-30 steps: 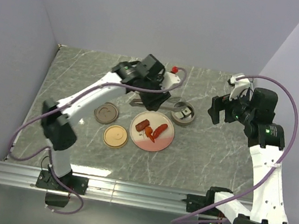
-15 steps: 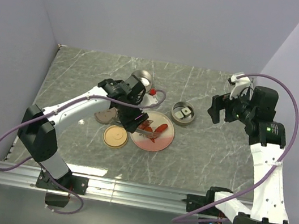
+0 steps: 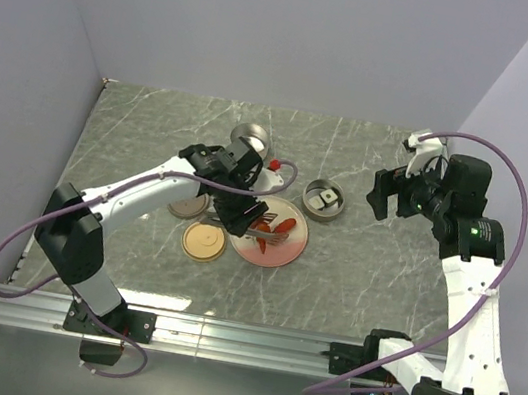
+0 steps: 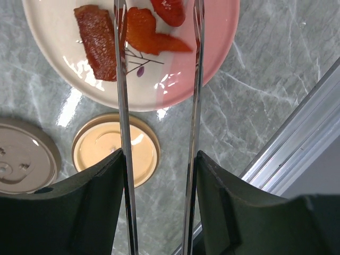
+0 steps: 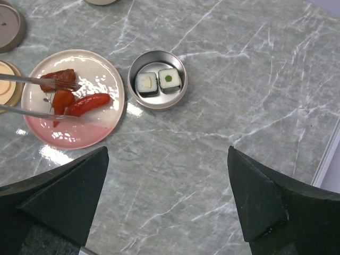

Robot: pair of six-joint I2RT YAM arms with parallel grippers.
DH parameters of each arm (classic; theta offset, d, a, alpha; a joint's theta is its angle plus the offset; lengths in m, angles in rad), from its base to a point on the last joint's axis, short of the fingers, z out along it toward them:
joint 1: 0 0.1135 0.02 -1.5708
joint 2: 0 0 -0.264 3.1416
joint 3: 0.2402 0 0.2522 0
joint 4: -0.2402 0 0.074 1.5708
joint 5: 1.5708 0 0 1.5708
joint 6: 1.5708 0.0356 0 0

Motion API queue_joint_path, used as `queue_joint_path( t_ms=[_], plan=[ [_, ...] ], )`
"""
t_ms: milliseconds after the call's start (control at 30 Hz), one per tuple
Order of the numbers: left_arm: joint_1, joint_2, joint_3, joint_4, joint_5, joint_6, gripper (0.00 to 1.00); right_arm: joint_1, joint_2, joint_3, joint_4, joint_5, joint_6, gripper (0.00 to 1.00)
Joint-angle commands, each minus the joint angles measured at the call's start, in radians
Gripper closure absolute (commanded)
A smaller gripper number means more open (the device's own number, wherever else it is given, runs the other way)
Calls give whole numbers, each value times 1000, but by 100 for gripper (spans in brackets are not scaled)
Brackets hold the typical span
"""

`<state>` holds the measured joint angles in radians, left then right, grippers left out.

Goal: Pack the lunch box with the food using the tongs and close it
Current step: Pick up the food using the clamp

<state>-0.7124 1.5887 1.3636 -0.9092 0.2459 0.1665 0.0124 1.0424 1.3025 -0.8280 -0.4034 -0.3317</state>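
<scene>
A lab test cell: marble-look table (image 3: 154, 128) boxed by plain walls (image 3: 292, 30).

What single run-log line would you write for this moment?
left gripper: gripping tongs | tongs: open, straddling orange piece on plate | right gripper: open, empty, raised | tin: two sushi pieces inside

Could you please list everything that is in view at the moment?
Pink-and-cream round plate: one, in the middle.
Toy food: three, dark red sausage, orange piece, bright red sausage, on the plate.
White-and-black sushi pieces: two, in the right-hand tin.
Round steel tins: two, silver, right of the plate and behind it.
Round lids: two, tan and grey-brown, left of the plate.
Slim silver metal tongs: one, tips over the food.
Left gripper: black, part open, holding the tongs.
Right gripper: black, open, empty, off to the right.
</scene>
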Motion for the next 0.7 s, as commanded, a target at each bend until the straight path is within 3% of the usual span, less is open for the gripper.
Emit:
queue_joint_path(
  t_ms=[0, 667],
  plan=[
    [-21, 27, 45, 35, 1, -19, 43, -8, -27, -3, 10, 14, 2, 0],
    [-68, 94, 94, 33, -82, 4, 49, -8, -19, -5, 17, 18, -1, 0]
  ],
)
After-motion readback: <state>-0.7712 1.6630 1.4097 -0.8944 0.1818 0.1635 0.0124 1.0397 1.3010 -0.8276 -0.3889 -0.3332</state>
